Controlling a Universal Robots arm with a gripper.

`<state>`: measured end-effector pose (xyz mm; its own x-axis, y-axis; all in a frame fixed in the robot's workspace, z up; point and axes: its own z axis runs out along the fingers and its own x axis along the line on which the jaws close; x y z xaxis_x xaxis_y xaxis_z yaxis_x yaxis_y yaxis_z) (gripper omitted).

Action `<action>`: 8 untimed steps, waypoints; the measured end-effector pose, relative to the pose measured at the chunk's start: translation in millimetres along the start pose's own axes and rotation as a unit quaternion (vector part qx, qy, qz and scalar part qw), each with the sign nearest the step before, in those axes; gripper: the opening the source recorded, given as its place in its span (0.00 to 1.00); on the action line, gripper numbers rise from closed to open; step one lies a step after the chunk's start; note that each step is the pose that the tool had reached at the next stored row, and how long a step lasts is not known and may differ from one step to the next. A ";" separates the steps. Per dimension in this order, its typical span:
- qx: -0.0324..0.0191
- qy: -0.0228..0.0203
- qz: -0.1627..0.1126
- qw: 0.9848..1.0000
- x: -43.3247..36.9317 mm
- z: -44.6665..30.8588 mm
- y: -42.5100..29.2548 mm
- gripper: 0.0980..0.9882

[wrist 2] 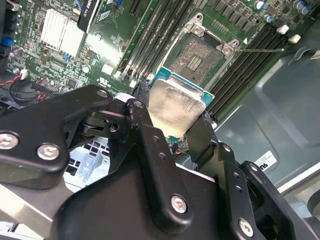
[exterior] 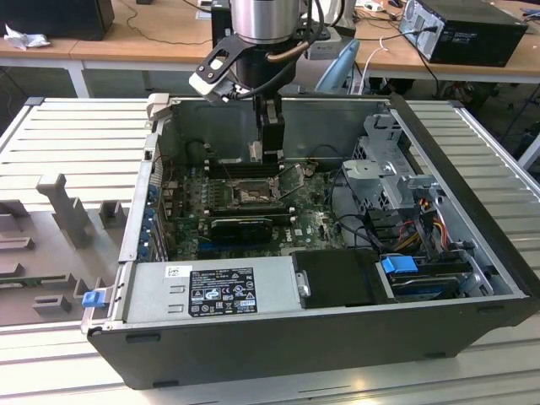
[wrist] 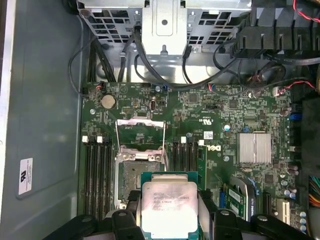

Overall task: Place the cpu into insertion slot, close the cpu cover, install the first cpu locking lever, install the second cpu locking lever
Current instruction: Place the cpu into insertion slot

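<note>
Chip [wrist 2: 176,102] pinched in the gripper [wrist 2: 172,119] over the green board [wrist 2: 60,65].
Black fingers [wrist 2: 145,125] clamp its edges; the open socket [wrist 2: 199,59] lies near it, between rows of black memory slots [wrist 2: 150,35].

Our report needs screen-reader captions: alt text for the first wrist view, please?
The gripper holds the cpu by its edges over the green motherboard, near the open insertion slot. The cpu cover stands flipped open at the slot's edge.

Bright, even light — glare on cpu [wrist 2: 175,107]
</note>
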<state>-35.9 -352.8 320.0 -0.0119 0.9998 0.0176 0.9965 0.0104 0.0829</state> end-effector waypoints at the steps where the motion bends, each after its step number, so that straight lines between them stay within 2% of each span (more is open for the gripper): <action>1: 0.000 0.000 0.000 1.000 0.0 1.1 -0.1 0.50; 8: 0.001 0.000 0.000 1.000 -0.2 6.4 -0.5 0.50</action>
<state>-35.9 -352.9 313.6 -0.0111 0.9998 0.0177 0.9967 0.0097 0.0809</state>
